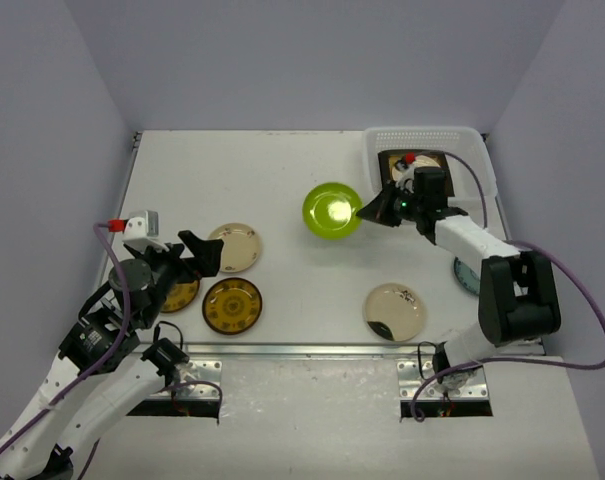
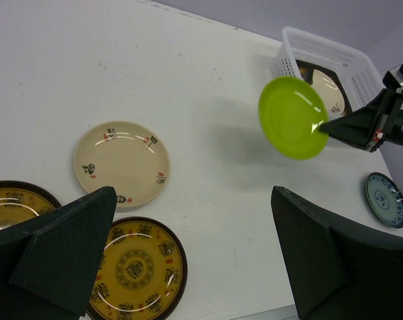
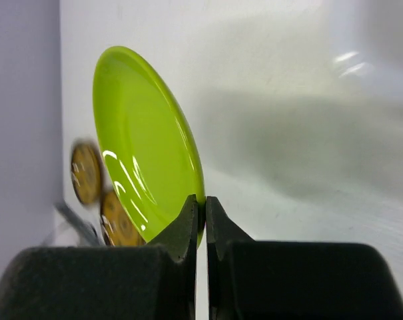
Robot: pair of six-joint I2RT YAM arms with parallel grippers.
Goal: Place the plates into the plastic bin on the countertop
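My right gripper point(image 1: 365, 212) is shut on the rim of the lime green plate point(image 1: 332, 210), holding it tilted above the countertop point(image 1: 282, 170), left of the white plastic bin point(image 1: 427, 134). The pinch shows in the right wrist view point(image 3: 204, 207) on the plate point(image 3: 144, 140). A dark-rimmed plate point(image 1: 422, 163) lies in the bin. My left gripper point(image 1: 197, 250) is open and empty over a cream plate point(image 1: 234, 247), a brown-gold plate point(image 1: 232, 305) and a partly hidden amber plate point(image 1: 180, 295).
A cream plate with dark blotches point(image 1: 394, 311) lies front right. A blue-white plate point(image 1: 465, 272) is partly hidden by the right arm. A metal rail point(image 1: 302, 350) runs along the front edge. Grey walls stand on three sides.
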